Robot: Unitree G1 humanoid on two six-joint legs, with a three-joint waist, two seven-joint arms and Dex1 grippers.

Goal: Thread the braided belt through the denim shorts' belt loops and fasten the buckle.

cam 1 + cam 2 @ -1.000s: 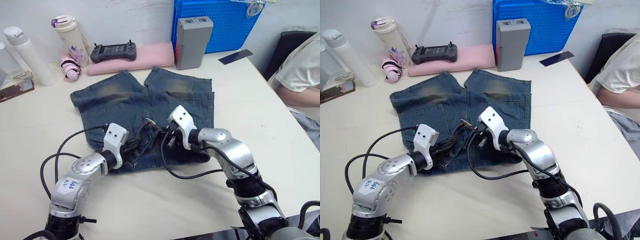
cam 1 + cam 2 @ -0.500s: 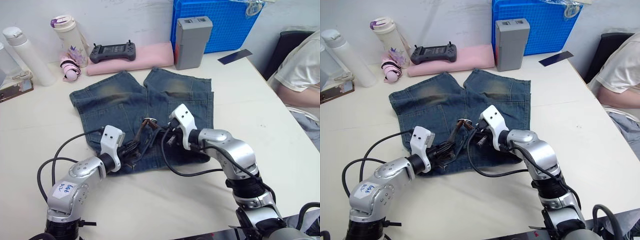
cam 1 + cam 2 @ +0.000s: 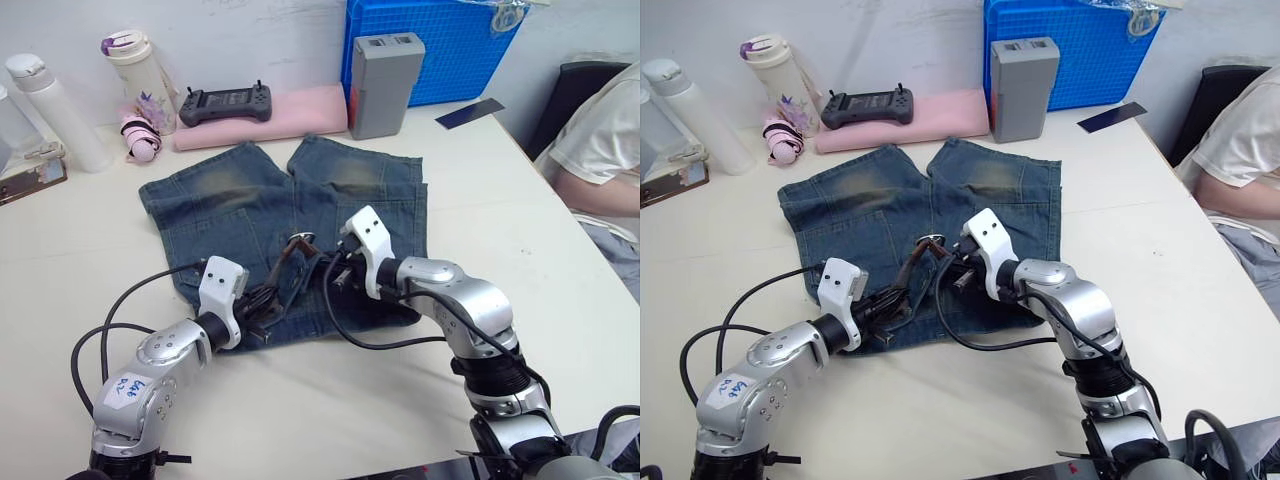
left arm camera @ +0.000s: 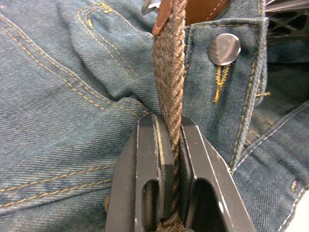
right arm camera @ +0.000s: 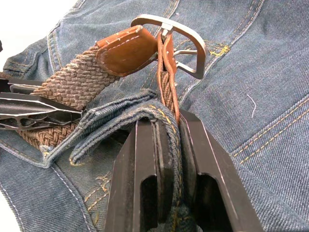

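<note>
Left wrist view shows the left tool (image 4: 170, 145) clamped on the dark-brown braided belt (image 4: 170, 72), which runs up past the silver waist button (image 4: 224, 49) of the faded blue denim shorts (image 4: 63, 96). In the right wrist view the right tool (image 5: 168, 145) pinches the belt's brown leather end together with a fold of blue waistband, just below the silver rectangular metal buckle (image 5: 186, 46). The shorts lie flat on the pale bench (image 3: 520, 230), both tools meeting at the waist front.

Fastening seems to be the step in hand. Doing it well likely means keeping the braid taut from the left while the right steadies the buckle frame — without dragging the denim fold along — so the strap feeds squarely and the prong can find the weave.
</note>
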